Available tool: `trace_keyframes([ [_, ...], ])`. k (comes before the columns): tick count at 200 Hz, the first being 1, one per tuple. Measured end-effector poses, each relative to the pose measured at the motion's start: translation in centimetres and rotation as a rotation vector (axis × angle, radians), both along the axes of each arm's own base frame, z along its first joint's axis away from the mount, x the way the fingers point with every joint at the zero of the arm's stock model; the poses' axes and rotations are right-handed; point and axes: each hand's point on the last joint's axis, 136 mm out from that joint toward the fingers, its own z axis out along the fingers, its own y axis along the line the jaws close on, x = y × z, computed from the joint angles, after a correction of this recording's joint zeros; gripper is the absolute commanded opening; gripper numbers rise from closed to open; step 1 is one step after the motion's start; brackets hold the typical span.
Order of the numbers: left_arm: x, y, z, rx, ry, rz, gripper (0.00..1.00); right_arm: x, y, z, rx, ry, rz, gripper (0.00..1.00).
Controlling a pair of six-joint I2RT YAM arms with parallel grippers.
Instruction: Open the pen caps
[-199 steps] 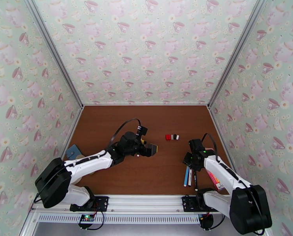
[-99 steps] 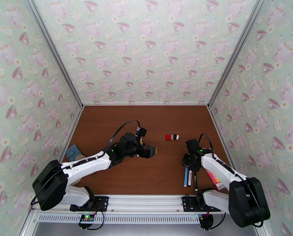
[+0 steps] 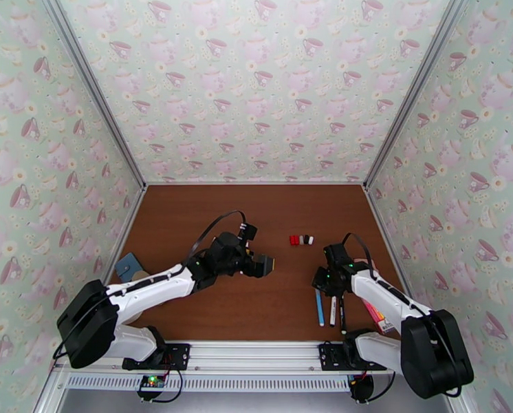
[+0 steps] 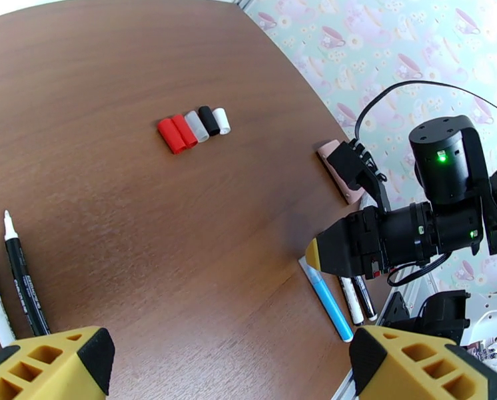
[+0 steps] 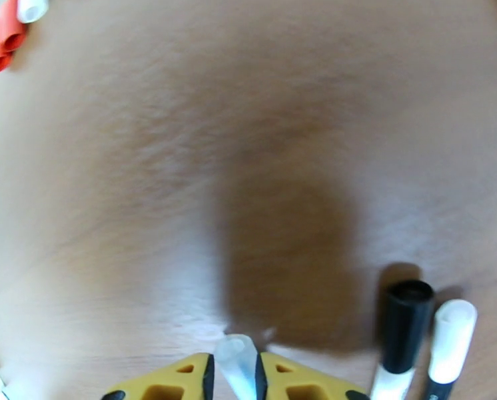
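Several loose pen caps (image 3: 301, 239), red, clear, black and white, lie in a row mid-table; the left wrist view shows that row of caps (image 4: 192, 127) too. My right gripper (image 3: 320, 280) is low over the table, shut on the clear-capped end (image 5: 236, 361) of a blue pen (image 3: 319, 308). Just right of it lie a black-capped pen (image 5: 404, 316) and a white-capped pen (image 5: 452, 332). My left gripper (image 3: 265, 264) hovers open at table centre, holding nothing. Two uncapped pens (image 4: 20, 280) lie at the left of its view.
A pink-orange highlighter pack (image 3: 374, 314) lies beside the right arm near the right wall. A blue object (image 3: 127, 265) sits by the left wall. Bare brown tabletop (image 3: 256, 208) stretches behind the caps.
My right gripper has shifted left and its jaws have narrowed onto the blue pen's end. The blue pen has slid left, away from its neighbours. The left arm has barely moved.
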Motion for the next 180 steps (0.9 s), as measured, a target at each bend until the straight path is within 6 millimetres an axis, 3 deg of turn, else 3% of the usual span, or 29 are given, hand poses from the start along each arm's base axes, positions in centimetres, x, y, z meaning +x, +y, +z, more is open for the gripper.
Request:
trace_keyframes([
  [51, -0.3, -0.1, -0.1, 0.012, 0.004, -0.004, 1.0, 0.8, 0.3, 0.9, 0.021, -0.054, 0.003, 0.21],
  [89, -0.5, -0.7, 0.5, 0.006, -0.008, -0.011, 1.0, 0.2, 0.1, 0.4, 0.01, -0.04, 0.003, 0.26],
  [180, -0.5, -0.8, -0.3, 0.02, 0.004, -0.013, 1.0, -0.2, -0.1, 0.6, -0.005, -0.054, 0.036, 0.33],
])
